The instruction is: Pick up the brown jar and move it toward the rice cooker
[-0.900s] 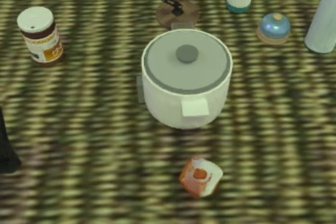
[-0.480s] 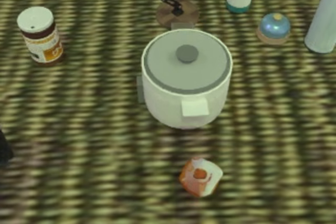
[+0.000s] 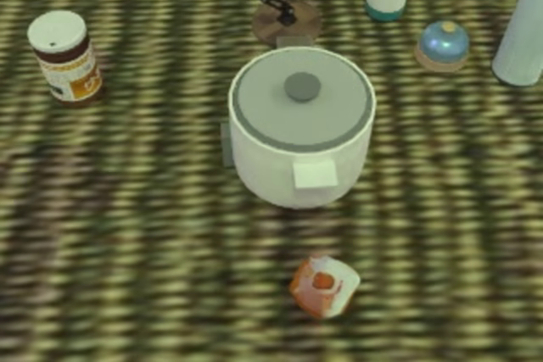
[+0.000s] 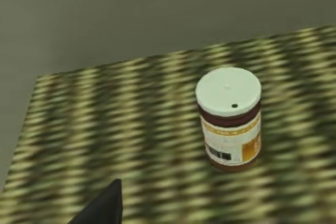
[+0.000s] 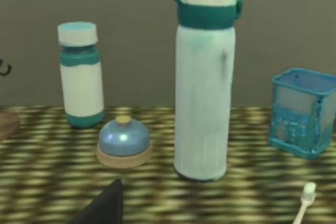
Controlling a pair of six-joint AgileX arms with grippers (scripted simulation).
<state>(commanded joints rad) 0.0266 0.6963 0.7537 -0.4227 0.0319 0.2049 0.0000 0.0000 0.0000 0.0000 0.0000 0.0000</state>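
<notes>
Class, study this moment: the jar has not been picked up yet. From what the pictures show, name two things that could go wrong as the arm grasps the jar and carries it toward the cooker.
1. The small dark-brown jar with a white lid stands upright near the woven table's far left corner; a misjudged approach might tip it or push it toward the edge.
2. The large off-white rice cooker sits high mid-table; a low carry could knock the jar against its wall.

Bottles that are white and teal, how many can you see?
2. The smaller bottle stands at the table's far edge, right of centre. The taller flask stands at the far right. Others may be out of view.
</notes>
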